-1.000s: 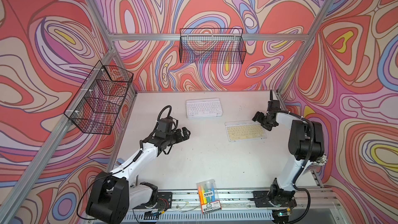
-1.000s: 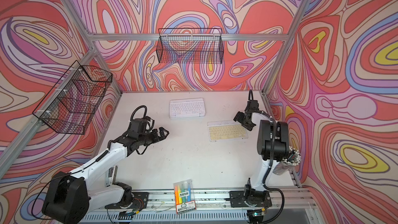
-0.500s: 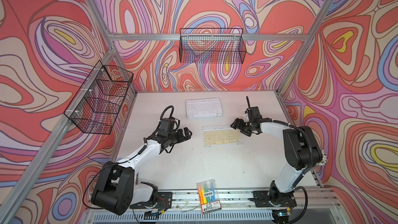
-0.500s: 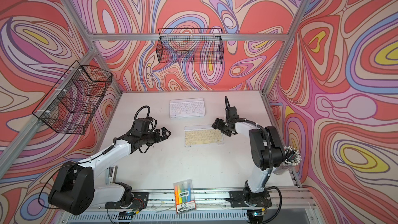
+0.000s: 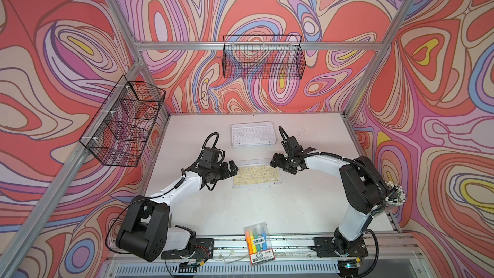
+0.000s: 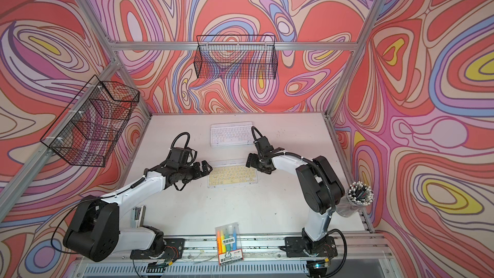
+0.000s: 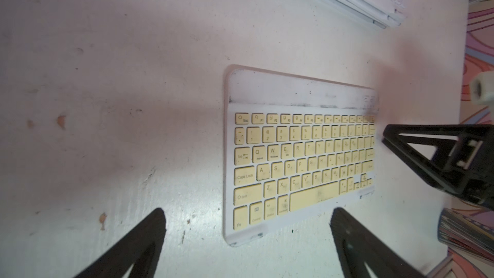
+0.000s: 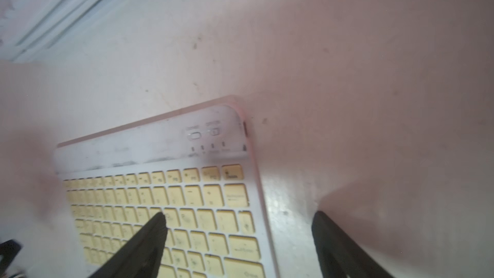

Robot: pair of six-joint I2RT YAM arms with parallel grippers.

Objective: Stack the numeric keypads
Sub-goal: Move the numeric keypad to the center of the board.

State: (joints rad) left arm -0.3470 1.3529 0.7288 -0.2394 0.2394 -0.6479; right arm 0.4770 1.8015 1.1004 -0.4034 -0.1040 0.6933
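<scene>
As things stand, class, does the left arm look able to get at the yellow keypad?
Probably yes. The left gripper, jaws open, sits at one end of the yellow keypad with nothing between them. The right gripper straddles only the opposite end.

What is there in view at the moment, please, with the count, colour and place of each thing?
yellow keypad: one, yellow keys in a clear frame, flat at mid-table between the grippers.
keypad stack: several layers, exact count unclear, white-keyed one on top, far middle of the table.
marker pack: one, clear with coloured markers, near edge.
wire baskets: two, black, one on the back wall, one on the left wall.
cup of pencils: one, clear, just inside the table's right edge.
table: one, white, scuffed.
left gripper: one, black, open, at the yellow keypad's left end.
right gripper: one, black, open, at its far right corner.
</scene>
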